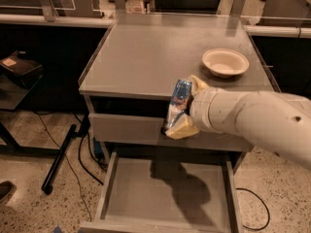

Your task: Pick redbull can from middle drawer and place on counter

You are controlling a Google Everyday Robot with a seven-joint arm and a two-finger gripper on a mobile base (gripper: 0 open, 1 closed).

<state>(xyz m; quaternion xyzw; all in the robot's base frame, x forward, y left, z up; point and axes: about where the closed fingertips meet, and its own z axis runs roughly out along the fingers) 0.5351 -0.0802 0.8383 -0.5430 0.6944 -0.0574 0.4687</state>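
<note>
Redbull can (180,93) hangs in the air, clamped between the two pale yellow fingers (182,128) of the gripper (181,106), one pad at its upper end and one at its lower end. The can stands nearly upright, with its top leaning a little to the right; its blue and silver body shows between the pads. The gripper hovers just in front of the near edge of the worktop (146,52), right of the middle, and the can's top reaches about the height of that edge. A thick white arm (252,118) runs from the gripper out to the right side of the view. Behind the gripper lies a closed grey drawer front (126,128), and a dark bit of its handle peeps out beside the lower finger. Below, the middle drawer (131,193) is pulled out toward the near side, its flat grey floor bare apart from the dark shadow of arm and can falling on its middle. The can is above this drawer and touches neither it nor the worktop. On the worktop, toward its right side and beyond the gripper, sits a shallow cream bowl (225,62), well apart from the can. A speckled floor (43,212) spreads to the left of the cabinet, where a black pole (60,158) slants down and thin cables trail near it.
</note>
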